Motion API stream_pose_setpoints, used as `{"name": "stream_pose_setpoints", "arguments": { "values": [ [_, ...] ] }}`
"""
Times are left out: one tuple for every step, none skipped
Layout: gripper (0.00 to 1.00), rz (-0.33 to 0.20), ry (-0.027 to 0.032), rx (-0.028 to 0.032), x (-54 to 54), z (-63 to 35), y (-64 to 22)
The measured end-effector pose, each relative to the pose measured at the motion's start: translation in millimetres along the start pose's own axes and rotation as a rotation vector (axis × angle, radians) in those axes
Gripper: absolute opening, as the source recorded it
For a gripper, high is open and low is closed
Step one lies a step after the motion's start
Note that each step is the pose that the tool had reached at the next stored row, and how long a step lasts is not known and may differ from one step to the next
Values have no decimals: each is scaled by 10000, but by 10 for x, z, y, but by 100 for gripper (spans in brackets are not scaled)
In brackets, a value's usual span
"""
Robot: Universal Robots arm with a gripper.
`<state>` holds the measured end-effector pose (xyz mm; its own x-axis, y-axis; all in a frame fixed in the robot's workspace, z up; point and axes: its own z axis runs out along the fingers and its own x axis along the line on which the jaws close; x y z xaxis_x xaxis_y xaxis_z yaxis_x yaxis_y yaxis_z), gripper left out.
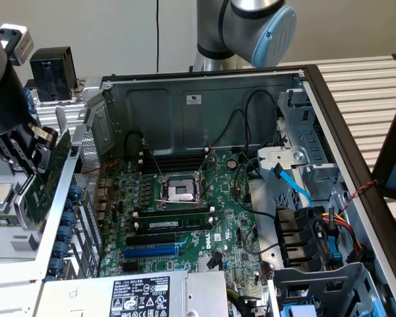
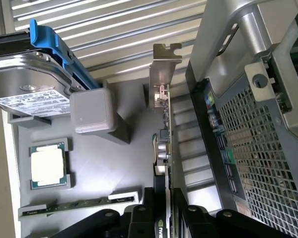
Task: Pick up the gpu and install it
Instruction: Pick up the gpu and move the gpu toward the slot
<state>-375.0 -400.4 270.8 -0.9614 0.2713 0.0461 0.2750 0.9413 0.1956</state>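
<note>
Wrist view: gripper (image 2: 163, 210) clamped on the gpu (image 2: 161, 129), card seen edge-on, silver bracket (image 2: 165, 62) at the end away from the fingers. Exterior view: the gpu stands outside the case, just beside its perforated rear wall (image 1: 89, 165) at the exterior view's left, on the grey parts tray (image 1: 16, 246).

Risks, as I judge them:
- bracket catching the wall's top edge
- card twisting in so small a grip
- board edge missing the blue slot (image 1: 152, 251)

Open room lies above the motherboard (image 1: 185, 218). Cables (image 1: 251, 139) crowd the far right.
</note>
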Motion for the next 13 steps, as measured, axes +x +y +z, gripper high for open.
{"name": "stream_pose_setpoints", "arguments": {
  "values": [
    [26,2,10,5,-1,-3,-2],
    [26,5,17,9,-1,-11,-3],
    [26,5,19,9,-1,-34,-2],
    [26,3,21,9,-2,-71,2],
    [26,5,22,11,1,-112,9],
    [26,5,20,11,2,-154,15],
    [26,5,20,13,3,-200,22],
    [26,5,20,16,4,-242,28],
    [26,4,20,17,5,-288,34],
    [26,4,20,17,6,-338,38],
    [26,4,21,18,7,-380,43],
    [26,4,19,17,8,-426,49],
    [26,5,19,17,10,-470,54]
  ]
}}
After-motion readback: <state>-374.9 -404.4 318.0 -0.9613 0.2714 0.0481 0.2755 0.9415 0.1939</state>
